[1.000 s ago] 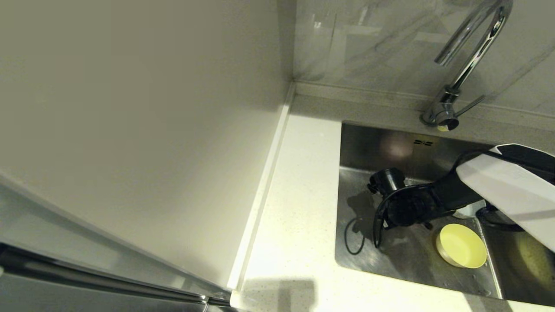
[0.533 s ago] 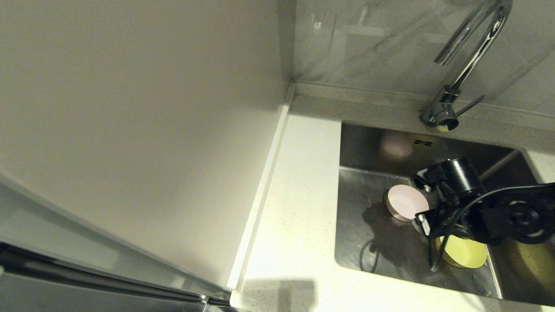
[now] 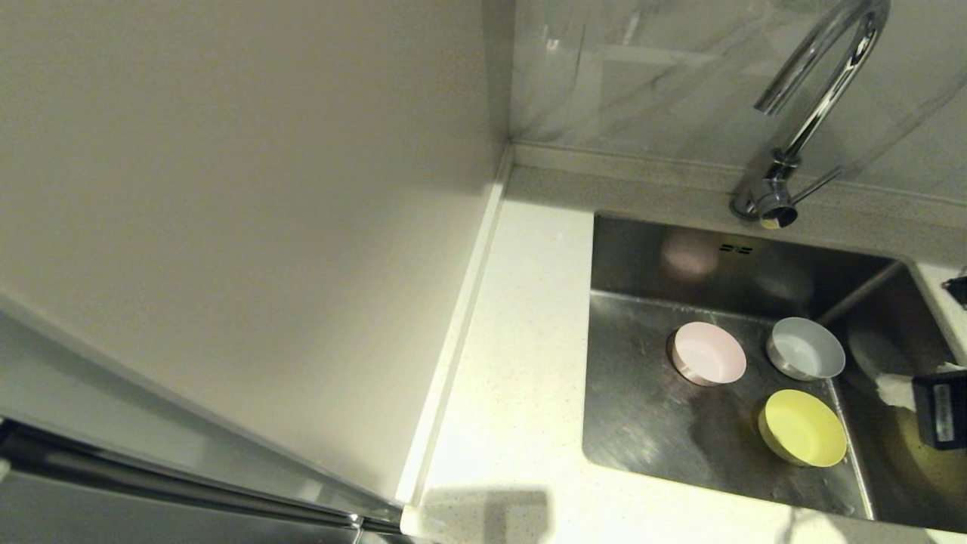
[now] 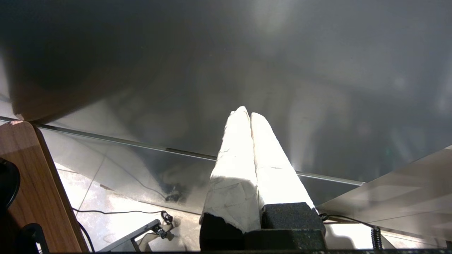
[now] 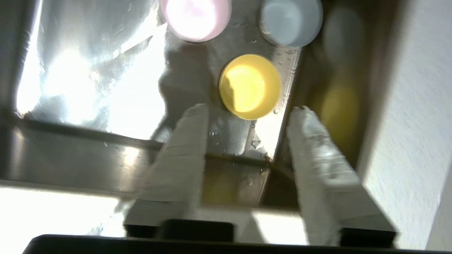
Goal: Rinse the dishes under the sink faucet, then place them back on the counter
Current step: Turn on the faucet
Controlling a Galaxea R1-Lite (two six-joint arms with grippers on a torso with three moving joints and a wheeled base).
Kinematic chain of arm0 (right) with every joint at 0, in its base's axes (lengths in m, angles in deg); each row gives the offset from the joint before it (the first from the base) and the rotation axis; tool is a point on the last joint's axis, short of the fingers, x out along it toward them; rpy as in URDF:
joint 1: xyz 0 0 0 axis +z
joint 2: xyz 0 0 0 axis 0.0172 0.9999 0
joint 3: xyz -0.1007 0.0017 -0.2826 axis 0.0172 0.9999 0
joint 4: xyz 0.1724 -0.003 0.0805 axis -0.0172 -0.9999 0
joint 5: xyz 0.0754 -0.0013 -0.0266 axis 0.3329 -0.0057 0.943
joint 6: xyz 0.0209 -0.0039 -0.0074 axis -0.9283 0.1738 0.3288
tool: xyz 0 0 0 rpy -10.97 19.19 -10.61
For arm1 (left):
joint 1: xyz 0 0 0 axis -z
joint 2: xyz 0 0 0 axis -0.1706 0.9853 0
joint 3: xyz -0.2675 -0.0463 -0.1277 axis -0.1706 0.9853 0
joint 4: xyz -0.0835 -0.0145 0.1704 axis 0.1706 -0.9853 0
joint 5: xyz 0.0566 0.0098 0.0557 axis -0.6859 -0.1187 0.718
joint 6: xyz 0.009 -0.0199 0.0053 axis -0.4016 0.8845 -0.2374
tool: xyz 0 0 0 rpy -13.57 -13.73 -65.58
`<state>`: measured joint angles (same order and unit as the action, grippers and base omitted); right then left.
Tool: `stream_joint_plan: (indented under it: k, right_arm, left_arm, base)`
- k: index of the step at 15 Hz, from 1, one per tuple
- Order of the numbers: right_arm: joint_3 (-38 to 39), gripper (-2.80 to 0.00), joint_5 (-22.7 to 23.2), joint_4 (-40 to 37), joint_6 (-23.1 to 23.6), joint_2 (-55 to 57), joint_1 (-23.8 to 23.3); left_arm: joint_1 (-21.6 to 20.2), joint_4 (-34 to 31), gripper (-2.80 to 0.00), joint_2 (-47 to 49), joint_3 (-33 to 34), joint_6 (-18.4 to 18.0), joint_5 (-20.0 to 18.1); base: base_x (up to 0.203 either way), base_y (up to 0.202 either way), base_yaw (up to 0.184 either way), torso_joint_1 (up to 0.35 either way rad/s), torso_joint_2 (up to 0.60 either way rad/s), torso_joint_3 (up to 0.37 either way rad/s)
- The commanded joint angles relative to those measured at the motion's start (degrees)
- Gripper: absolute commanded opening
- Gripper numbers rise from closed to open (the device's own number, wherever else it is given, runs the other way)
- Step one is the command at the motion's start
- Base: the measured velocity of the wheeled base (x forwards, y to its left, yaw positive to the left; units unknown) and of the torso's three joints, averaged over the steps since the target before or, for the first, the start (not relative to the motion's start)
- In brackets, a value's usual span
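Now yellow-green bowl (image 5: pixel 250 85) beyond right gripper (image 5: pixel 249 116) (jaws apart).

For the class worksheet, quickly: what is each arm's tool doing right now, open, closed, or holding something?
Left tool: closed, holding nothing, away from the sink.
Right tool: open, empty, above the yellow-green bowl.

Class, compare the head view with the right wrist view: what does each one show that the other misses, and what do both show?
Only the head view shows the sink faucet and the counter left of the sink.

Only the right wrist view clearly shows the right gripper, fingers apart and empty, above the near edge of the sink.

Both show the pink bowl, the grey bowl and the yellow bowl, standing apart on the sink floor.
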<state>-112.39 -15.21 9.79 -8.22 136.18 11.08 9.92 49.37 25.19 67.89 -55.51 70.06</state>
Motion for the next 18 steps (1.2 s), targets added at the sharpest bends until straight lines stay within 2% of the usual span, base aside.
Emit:
stream_joint_plan:
  k: [1, 3, 4, 6, 8, 9, 12, 15, 18]
  right_arm:
    - [-5.05, -2.80, 3.07, -9.51, -5.48, -5.81, -5.32]
    - [-12.78, -2.80, 7.32, -20.53, -13.97, -4.19, -7.13]
    - [-15.90, -2.80, 9.34, -23.35, -17.20, -2.01, -7.41]
    - [-21.52, -2.80, 11.70, -24.86, -22.06, 3.62, -7.59]
    - [-29.32, -2.80, 12.26, -23.59, -24.51, 8.24, -7.53]
    - [-33.44, -2.80, 12.37, -20.63, -25.86, 10.47, -7.03]
    - [-42.30, -2.80, 12.34, -4.73, -27.37, 18.08, -4.63]
    - [-45.37, -2.80, 8.60, 6.52, -24.13, 25.09, -4.25]
    - [-45.72, -2.80, 6.80, 10.26, -21.50, 28.32, -6.88]
  left_arm:
    - [-0.01, 0.02, -2.80, 0.00, 0.18, 0.04, 0.00]
    - [-0.01, 0.02, -2.80, 0.00, 0.18, 0.04, 0.00]
    - [-0.01, 0.02, -2.80, 0.00, 0.18, 0.04, 0.00]
    - [-0.01, 0.02, -2.80, 0.00, 0.18, 0.04, 0.00]
    - [-0.01, 0.02, -2.80, 0.00, 0.18, 0.04, 0.00]
    - [-0.01, 0.02, -2.80, 0.00, 0.18, 0.04, 0.00]
    - [-0.01, 0.02, -2.80, 0.00, 0.11, 0.04, 0.00]
    - [-0.01, 0.02, -2.80, 0.00, 0.18, 0.04, 0.00]
    - [-0.01, 0.02, -2.80, 0.00, 0.18, 0.04, 0.00]
  base:
    - [0.000, 0.000, 0.000, 0.000, 0.00, 0.000]
    - [0.000, 0.000, 0.000, 0.000, 0.00, 0.000]
    - [0.000, 0.000, 0.000, 0.000, 0.00, 0.000]
    - [0.000, 0.000, 0.000, 0.000, 0.00, 0.000]
    - [0.000, 0.000, 0.000, 0.000, 0.00, 0.000]
    - [0.000, 0.000, 0.000, 0.000, 0.00, 0.000]
    - [0.000, 0.000, 0.000, 0.000, 0.00, 0.000]
    - [0.000, 0.000, 0.000, 0.000, 0.00, 0.000]
    - [0.000, 0.000, 0.000, 0.000, 0.00, 0.000]
